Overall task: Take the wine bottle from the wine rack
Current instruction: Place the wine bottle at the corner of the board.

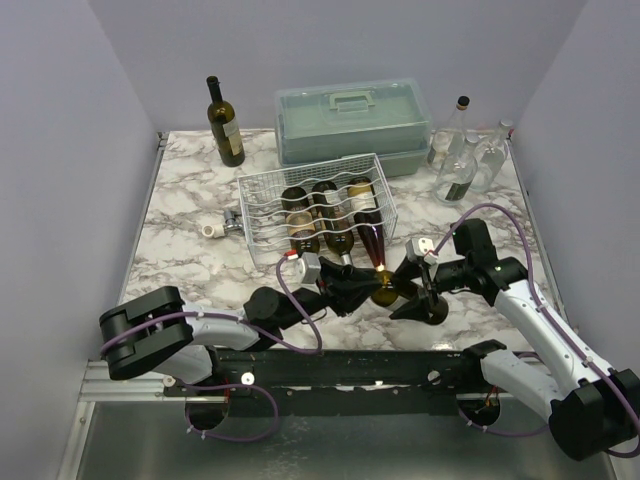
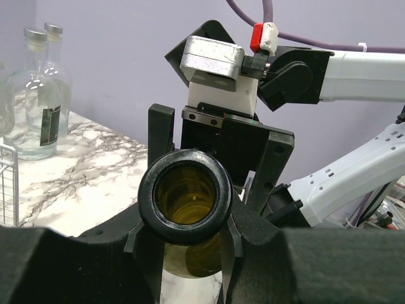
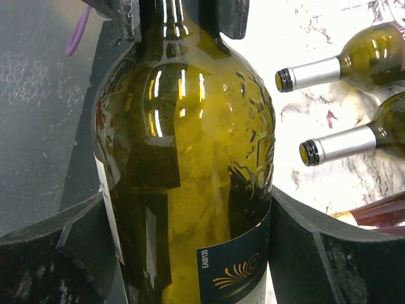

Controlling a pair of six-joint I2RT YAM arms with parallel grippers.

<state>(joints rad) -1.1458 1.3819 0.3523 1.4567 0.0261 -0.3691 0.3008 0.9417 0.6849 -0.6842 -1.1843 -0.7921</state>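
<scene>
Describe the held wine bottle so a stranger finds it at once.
Start at the central white wire rack. At its near right corner, the left pincer holds an olive-green bottle; unlike its neighbours, it rests in no groove.

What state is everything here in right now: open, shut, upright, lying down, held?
Olive-green glass wine bottle: uncorked, clear of the rack, held by the left gripper.
Left gripper: shut on its neck.
Right gripper: opening around its body.
White wire wine rack: holds lying bottles.
Grey-green plastic case: lid shut.
Dark green bottle at back left: upright.
Clear glass bottles: upright, capped.
</scene>
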